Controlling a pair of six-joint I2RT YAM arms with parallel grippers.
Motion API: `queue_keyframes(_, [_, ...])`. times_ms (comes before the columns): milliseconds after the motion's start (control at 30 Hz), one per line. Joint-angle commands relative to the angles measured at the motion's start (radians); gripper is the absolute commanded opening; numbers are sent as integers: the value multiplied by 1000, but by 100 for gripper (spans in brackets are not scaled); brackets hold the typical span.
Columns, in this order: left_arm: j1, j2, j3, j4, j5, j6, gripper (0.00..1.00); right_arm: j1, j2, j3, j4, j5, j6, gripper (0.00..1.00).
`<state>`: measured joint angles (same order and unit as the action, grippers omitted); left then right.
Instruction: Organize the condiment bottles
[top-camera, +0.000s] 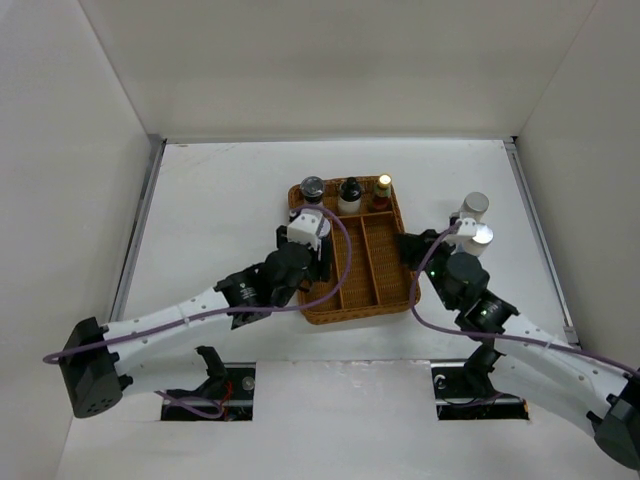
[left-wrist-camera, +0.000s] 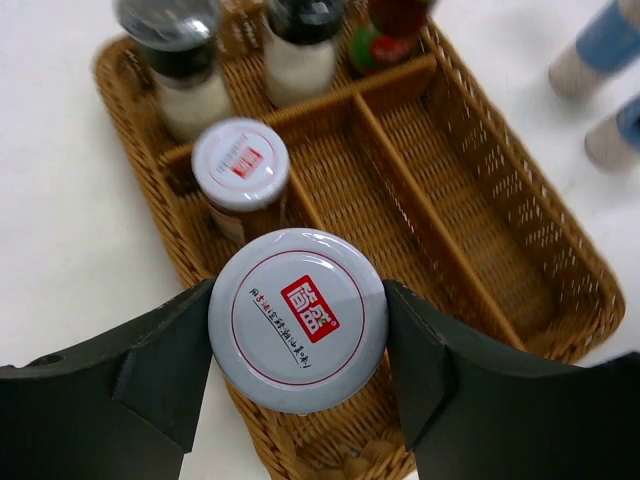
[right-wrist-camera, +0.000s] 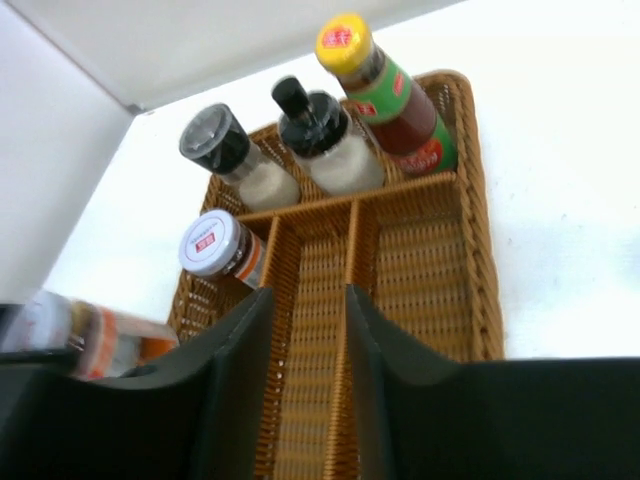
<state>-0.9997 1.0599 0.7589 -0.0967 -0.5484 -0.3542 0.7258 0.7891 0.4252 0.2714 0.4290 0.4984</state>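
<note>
Nearest, over the near-left end of the basket (top-camera: 385, 265), the left end effector (left-wrist-camera: 297, 305) is clamped on a short jar (left-wrist-camera: 298, 335), one finger on each side. The jar's long axis runs straight up, and its white lid (red logo in the middle) faces the wrist camera. Whether its base touches the basket floor cannot be told. At the basket's right rim the right end effector (right-wrist-camera: 307, 300) has its fingers apart with nothing between them. Just beyond the held jar, in the basket's left long compartment, a second short jar (left-wrist-camera: 240, 165) stands upright, lid up. In the cross compartment at the basket's far end stand, left to right, a grey-lidded shaker (top-camera: 312, 187), a black-capped bottle (top-camera: 350, 190) and a red-sauce bottle (top-camera: 383, 186) with a yellow cap, all pointing up. Right of the basket, on the desk (top-camera: 220, 200), two canisters (top-camera: 475, 205) stand upright close together, silver lids up.
</note>
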Motion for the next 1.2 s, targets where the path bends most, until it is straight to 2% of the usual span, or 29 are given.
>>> queue_keyframes(0, [-15,12,-21,162,19,32,42,-9,-66,-9,48,28,3,30])
queue_keyframes(100, [-7,75,-49,202,30,32,42,-18,-96,0,6,43,6,17])
queue_keyframes(233, [-9,143,-96,305,38,37,42,-13,-91,29,-37,63,-3,16])
queue_keyframes(300, [-3,161,-122,348,65,40,43,-13,-91,41,-47,79,-3,19])
queue_keyframes(367, [8,175,-150,380,93,41,43,-13,-85,67,-72,94,-9,32])
queue_keyframes(433, [14,184,-162,388,99,41,44,-13,-71,102,-103,83,-20,54])
queue_keyframes(467, [17,184,-165,388,97,41,46,-19,-64,122,-121,82,-23,61])
queue_keyframes(533, [17,167,-174,388,97,41,57,-29,-38,177,-175,83,-35,79])
queue_keyframes(600, [20,141,-191,399,96,41,67,-42,-22,222,-210,102,-70,88])
queue_keyframes(667, [31,108,-205,408,97,44,80,-58,-21,251,-233,146,-84,93])
queue_keyframes(833, [40,9,-234,465,68,31,100,-102,-21,323,-360,272,-83,98])
queue_keyframes(1000, [54,-103,-315,645,-62,1,100,-182,-28,348,-500,439,-98,100])
queue_keyframes(1067, [75,-149,-371,722,-193,-20,100,-223,-21,359,-575,484,-95,100])
queue_keyframes(1100, [88,-176,-401,739,-293,-41,100,-231,-16,362,-592,494,-92,100])
queue_keyframes(1167, [97,-219,-440,739,-395,-77,100,-251,22,372,-613,501,-90,100])
